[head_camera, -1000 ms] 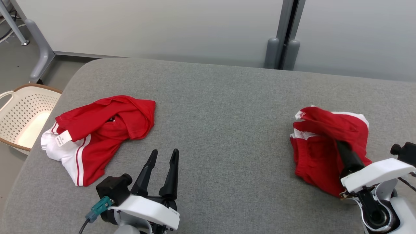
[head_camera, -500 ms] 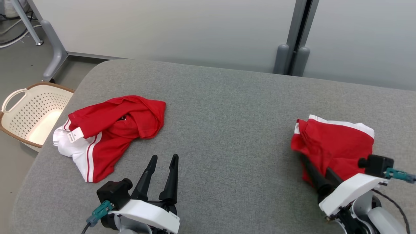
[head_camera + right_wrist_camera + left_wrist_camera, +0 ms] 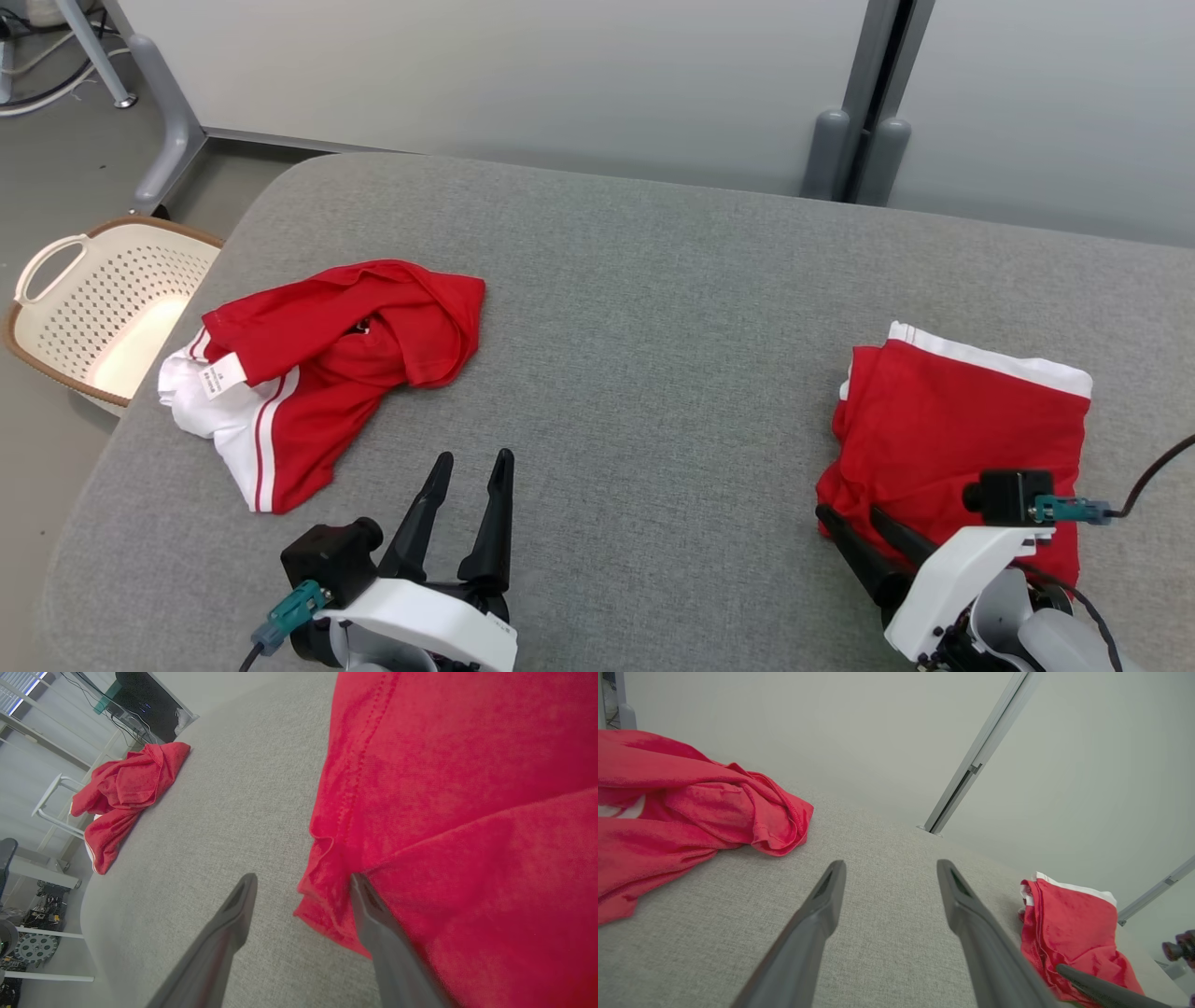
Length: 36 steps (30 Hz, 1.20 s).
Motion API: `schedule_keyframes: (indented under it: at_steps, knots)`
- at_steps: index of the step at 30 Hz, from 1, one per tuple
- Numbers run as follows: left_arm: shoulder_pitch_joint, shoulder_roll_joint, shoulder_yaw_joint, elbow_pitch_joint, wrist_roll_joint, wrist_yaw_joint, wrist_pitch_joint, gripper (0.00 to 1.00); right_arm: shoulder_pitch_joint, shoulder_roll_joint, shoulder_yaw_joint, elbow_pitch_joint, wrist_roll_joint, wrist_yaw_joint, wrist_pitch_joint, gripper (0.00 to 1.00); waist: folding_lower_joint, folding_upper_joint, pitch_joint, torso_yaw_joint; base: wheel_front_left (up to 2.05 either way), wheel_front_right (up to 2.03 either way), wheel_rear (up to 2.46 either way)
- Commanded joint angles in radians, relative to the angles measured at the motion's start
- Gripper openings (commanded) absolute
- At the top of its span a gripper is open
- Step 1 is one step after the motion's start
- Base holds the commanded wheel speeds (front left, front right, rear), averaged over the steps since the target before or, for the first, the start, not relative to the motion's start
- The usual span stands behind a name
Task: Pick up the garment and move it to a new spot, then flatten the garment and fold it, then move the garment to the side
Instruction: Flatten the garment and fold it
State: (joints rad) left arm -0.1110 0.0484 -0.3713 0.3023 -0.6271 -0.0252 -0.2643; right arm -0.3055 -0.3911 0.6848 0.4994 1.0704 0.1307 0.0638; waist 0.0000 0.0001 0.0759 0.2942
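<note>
The folded red garment [image 3: 962,420] with a white band along its far edge lies flat at the table's right side. My right gripper [image 3: 848,513] stands open at its near left corner. In the right wrist view that gripper [image 3: 302,879] has its jaws wide apart, with the garment's [image 3: 467,812] corner lying loose under them, ungripped. My left gripper [image 3: 473,457] is open over bare table near the front edge, its jaws empty in the left wrist view [image 3: 891,865]. The folded garment [image 3: 1073,924] also appears there at the lower right.
A second, crumpled red and white garment [image 3: 345,345] lies on the left of the grey padded table [image 3: 653,280]. A cream perforated basket [image 3: 84,308] stands on the floor beyond the table's left edge. A pale partition with grey posts [image 3: 854,149] runs behind the table.
My right gripper has opened, let go of the folded garment and drawn back toward the front edge. The garment has settled flat. The camera has shifted; the left arm is still.
</note>
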Motion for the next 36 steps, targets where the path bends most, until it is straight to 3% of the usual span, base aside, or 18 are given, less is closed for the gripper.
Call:
schedule_keyframes:
  at_steps: [1,8,14,16,20,28,30,36]
  knots:
    - [-0.009,0.004,0.001,0.000,-0.004,0.004,0.000,1.00,-0.014,-0.001,0.014,0.010,-0.001,0.000,0.007,1.00,0.0000,-0.0001,0.004,-0.004,0.00,0.00,0.00]
    - [-0.016,0.004,0.011,-0.004,0.009,0.001,0.000,1.00,-0.056,-0.008,0.028,0.011,0.019,0.000,-0.065,1.00,0.0000,-0.0001,0.001,-0.054,0.00,0.00,0.00]
    - [-0.032,0.004,0.040,-0.032,0.016,-0.004,0.000,1.00,-0.081,-0.060,-0.003,-0.031,-0.006,0.000,-0.191,1.00,0.0000,-0.0001,-0.003,-0.112,0.00,0.00,0.00]
    - [-0.046,0.004,0.059,-0.048,0.023,-0.008,0.000,1.00,-0.092,-0.094,-0.037,-0.012,-0.080,0.000,-0.270,1.00,0.0000,-0.0001,-0.004,-0.141,0.00,0.00,0.00]
    - [-0.056,0.005,0.092,-0.071,0.028,-0.013,0.000,1.00,-0.084,-0.099,-0.110,0.030,-0.226,0.000,-0.320,1.00,0.0000,-0.0001,-0.004,-0.177,0.00,0.00,0.00]
    - [-0.050,0.004,0.137,-0.098,0.075,-0.017,0.000,1.00,0.045,0.002,-0.411,-0.053,-0.521,0.000,-0.330,1.00,0.0000,-0.0001,-0.003,-0.226,0.00,0.00,0.00]
    - [-0.047,0.004,0.137,-0.097,0.155,-0.008,0.000,1.00,0.088,0.043,-0.485,-0.096,-0.590,0.000,-0.330,1.00,0.0000,-0.0001,-0.002,-0.234,0.00,0.00,0.00]
    - [-0.022,0.004,0.125,-0.099,0.251,0.027,0.000,1.00,0.176,0.123,-0.579,-0.159,-0.738,0.000,-0.330,1.00,0.0000,-0.0001,0.001,-0.248,0.00,0.00,0.00]
